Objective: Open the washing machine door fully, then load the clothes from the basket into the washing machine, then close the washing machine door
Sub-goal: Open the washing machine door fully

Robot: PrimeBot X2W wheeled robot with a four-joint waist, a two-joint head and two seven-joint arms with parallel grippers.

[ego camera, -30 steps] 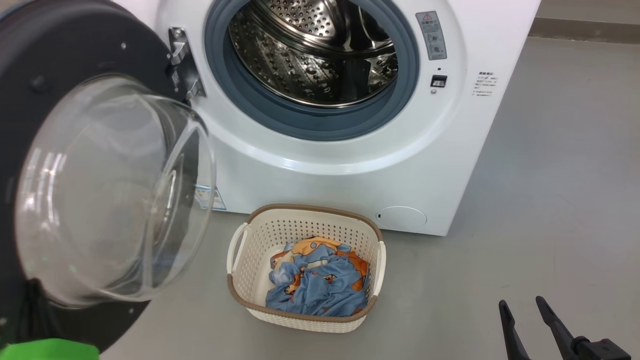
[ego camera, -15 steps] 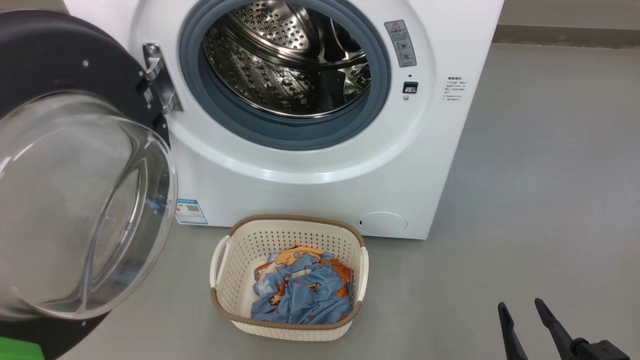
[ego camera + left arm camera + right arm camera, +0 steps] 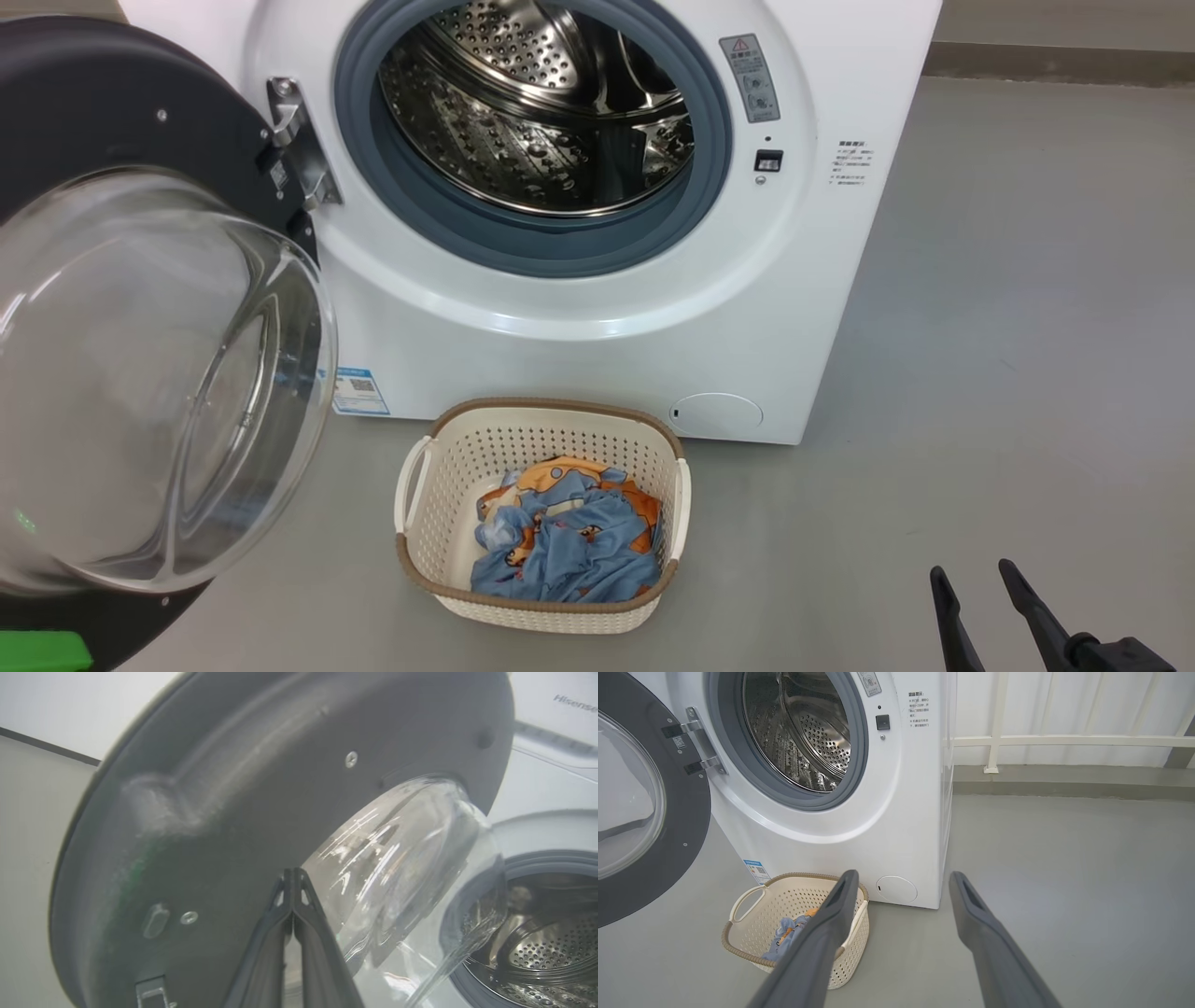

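The washing machine door point(image 3: 159, 373) hangs wide open, the left claw point(image 3: 293, 877) pinched shut and empty near its inner face. The clothes point(image 3: 569, 541) lie in the basket point(image 3: 546, 408) before the washing machine point(image 3: 579, 355); the right claw point(image 3: 902, 877) gapes wide, empty. Loading and closing remain.

the clothes point(image 3: 569, 551) in the basket point(image 3: 439, 560), before the washing machine point(image 3: 822, 308); door point(image 3: 103, 103) at left

The grey floor point(image 3: 1008, 355) carries the white washing machine point(image 3: 597, 364) near its far edge. The cream basket point(image 3: 546, 439) stands just before it.
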